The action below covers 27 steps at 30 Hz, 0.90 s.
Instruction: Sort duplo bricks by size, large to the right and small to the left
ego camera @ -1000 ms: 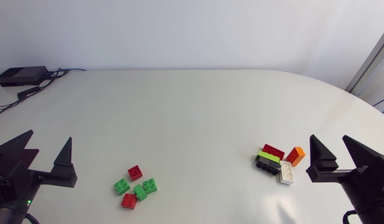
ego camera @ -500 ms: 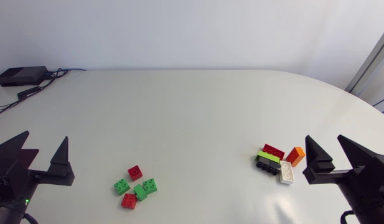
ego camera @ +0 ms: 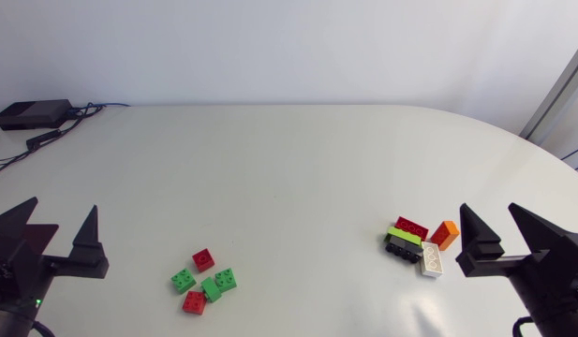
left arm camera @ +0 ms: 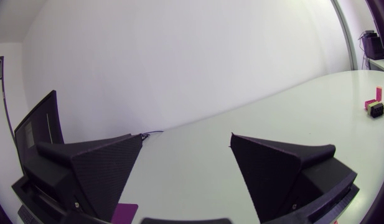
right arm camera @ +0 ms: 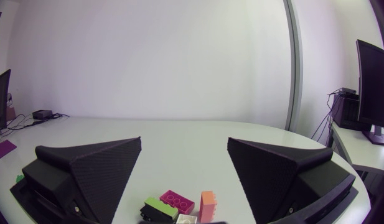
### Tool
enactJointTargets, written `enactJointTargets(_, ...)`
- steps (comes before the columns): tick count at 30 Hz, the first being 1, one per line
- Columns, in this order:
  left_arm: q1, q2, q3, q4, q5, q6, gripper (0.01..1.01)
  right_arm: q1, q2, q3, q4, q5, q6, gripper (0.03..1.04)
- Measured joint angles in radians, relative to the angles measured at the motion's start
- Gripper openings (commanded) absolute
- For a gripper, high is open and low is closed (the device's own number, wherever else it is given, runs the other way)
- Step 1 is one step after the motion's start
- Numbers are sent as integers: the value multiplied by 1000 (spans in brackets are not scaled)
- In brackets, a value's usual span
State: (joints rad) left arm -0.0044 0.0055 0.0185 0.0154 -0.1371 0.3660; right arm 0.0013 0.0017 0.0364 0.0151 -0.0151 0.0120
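Gaping wide, empty: matte black left gripper [ego camera: 60, 205] at 8 o'clock, right gripper [ego camera: 490, 207] at 4. Spotted small red and green square plastic bricks [ego camera: 211, 288] clustered at 7 o'clock, long red, lime, black, white, orange bricks [ego camera: 410, 227] bunched at 4.

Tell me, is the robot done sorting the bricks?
Looks finished. Done: the five small bricks sit together at the left, the five long bricks together at the right. In hand: nothing; the left gripper and right gripper are open and empty. Left: I see no brick on the wrong side.
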Motion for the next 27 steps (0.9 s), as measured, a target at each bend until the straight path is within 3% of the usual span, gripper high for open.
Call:
enactJointTargets(13, 18, 0, 0, 0, 0, -1, 987, 0, 0, 0, 0, 0, 0, 997)
enactJointTargets(21, 2, 0, 0, 0, 0, -112, 987, 0, 0, 0, 0, 0, 0, 997)
enactJointTargets(27, -1, 0, 0, 0, 0, -137, 987, 0, 0, 0, 0, 0, 0, 997)
